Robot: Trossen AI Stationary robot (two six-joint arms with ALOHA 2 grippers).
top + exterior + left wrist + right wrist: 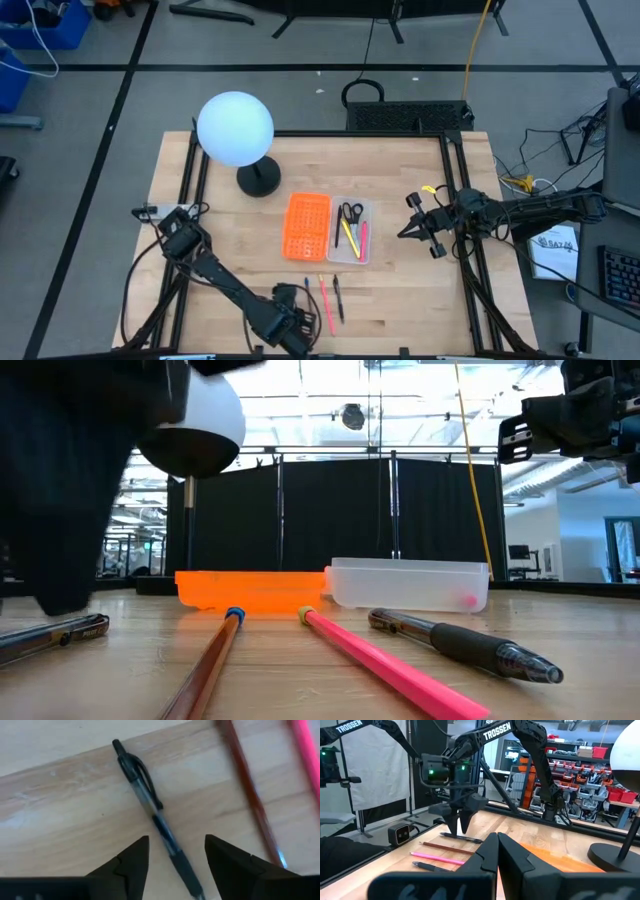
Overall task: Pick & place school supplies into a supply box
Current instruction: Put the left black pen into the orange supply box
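My left gripper [175,842] is open low over the table's near edge [292,322]. Its fingers stand on either side of a black pen [145,795] that lies flat on the wood; no touch shows. Beside it lie a brown pencil [250,790], a pink pen [380,660] and another dark pen [470,645]. The clear supply box [352,255] rests mid-table next to its orange panel [307,225]. It holds black-handled scissors [349,213], a yellow pencil and a pink pen. My right gripper [405,232] hangs shut and empty in the air right of the box.
A white globe lamp [235,128] on a black base stands on the far left part of the table, behind the orange panel. Black frame rails run along the table's left and right sides. Bare wood lies between the box and the loose pens.
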